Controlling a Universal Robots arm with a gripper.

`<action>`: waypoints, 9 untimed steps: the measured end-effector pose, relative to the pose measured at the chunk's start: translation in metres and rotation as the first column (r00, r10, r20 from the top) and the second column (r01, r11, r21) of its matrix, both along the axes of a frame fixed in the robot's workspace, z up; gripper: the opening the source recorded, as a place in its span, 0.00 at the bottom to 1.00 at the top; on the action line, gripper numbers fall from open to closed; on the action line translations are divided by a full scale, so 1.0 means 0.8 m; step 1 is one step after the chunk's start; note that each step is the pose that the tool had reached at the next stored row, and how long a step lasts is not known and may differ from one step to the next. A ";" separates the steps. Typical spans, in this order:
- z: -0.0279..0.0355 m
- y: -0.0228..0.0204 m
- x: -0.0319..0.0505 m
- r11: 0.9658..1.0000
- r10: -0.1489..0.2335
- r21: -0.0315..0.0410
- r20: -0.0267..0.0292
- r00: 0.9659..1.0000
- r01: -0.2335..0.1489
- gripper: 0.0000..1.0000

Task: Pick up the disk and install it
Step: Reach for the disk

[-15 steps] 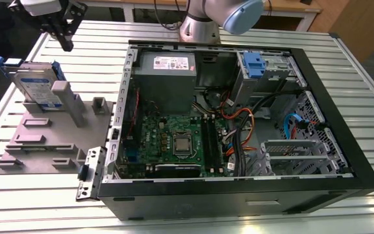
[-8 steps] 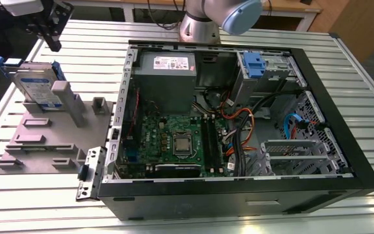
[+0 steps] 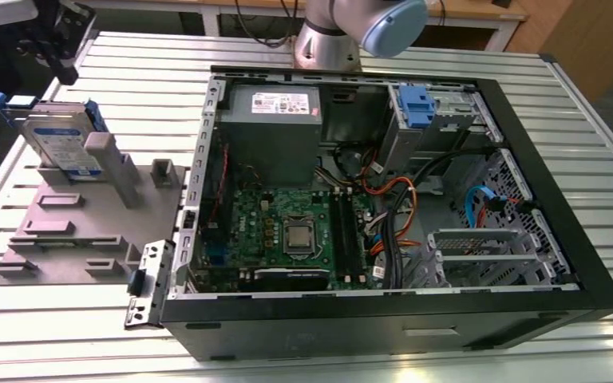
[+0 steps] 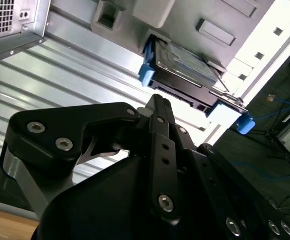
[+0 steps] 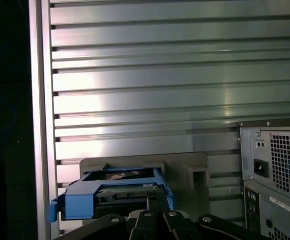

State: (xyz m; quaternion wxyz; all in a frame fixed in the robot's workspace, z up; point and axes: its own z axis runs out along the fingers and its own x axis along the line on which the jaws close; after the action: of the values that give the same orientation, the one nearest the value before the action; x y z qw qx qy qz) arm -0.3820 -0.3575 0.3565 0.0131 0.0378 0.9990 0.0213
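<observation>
The disk [image 3: 60, 144] stands on edge in its blue carrier frame, slotted into a grey holder block [image 3: 73, 231] at the exterior view's left, beside the open computer case [image 3: 392, 319]. My gripper [image 3: 61, 65] hangs a little above and behind the disk, apart from it, with its black fingers together and nothing between them. In the second wrist view the fingertips [image 4: 157, 102] point at the disk [image 4: 184, 65] just beyond them. The first wrist view has the disk [image 5: 115, 192] in its blue frame straight ahead of the gripper [image 5: 149, 212].
The case lies on its side on a slatted metal table [image 3: 51, 335]. Inside it are a grey power-supply box [image 3: 272, 128], a motherboard [image 3: 285, 231], cables, and a drive bay with a blue carrier [image 3: 415, 108]. The arm's base [image 3: 334, 36] stands behind the case.
</observation>
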 end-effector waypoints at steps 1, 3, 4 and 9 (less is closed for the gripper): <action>-0.0003 0.0000 -0.004 1.000 0.000 0.000 0.000 1.000 0.000 0.11; -0.0006 0.0000 -0.012 1.000 0.000 0.000 0.000 1.000 0.000 0.11; -0.0010 0.0000 -0.016 1.000 0.000 0.000 0.000 1.000 0.000 0.11; -0.0022 0.0000 -0.035 1.000 0.000 0.000 0.000 1.000 0.000 0.11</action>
State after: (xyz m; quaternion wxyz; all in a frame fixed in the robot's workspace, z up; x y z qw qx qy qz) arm -0.4102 -0.3574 0.3548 0.0131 0.0379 0.9990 0.0213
